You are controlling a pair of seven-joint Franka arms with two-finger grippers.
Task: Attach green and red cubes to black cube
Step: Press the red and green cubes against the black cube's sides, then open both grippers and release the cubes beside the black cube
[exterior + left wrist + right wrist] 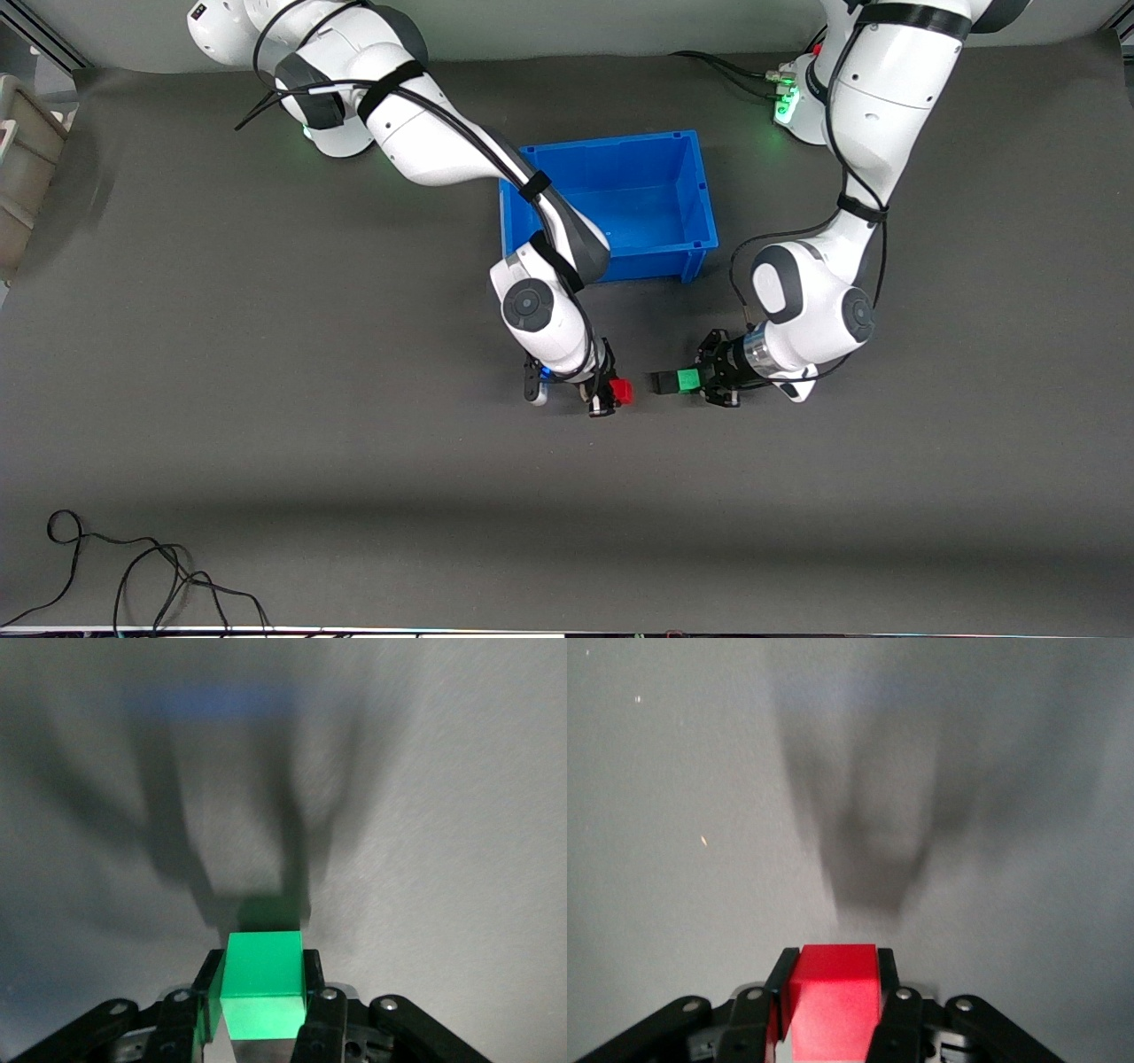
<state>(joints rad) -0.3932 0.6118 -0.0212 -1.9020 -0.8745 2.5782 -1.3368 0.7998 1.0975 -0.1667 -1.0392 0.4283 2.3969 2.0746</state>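
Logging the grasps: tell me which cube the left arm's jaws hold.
The green cube, clamped in the left gripper with the black cube stuck to it. The red cube sits in the right gripper instead.

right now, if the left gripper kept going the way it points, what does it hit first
The left gripper carries the green cube; directly ahead is a dark block, probably the black cube, then the red cube in the right gripper. Heights unclear.
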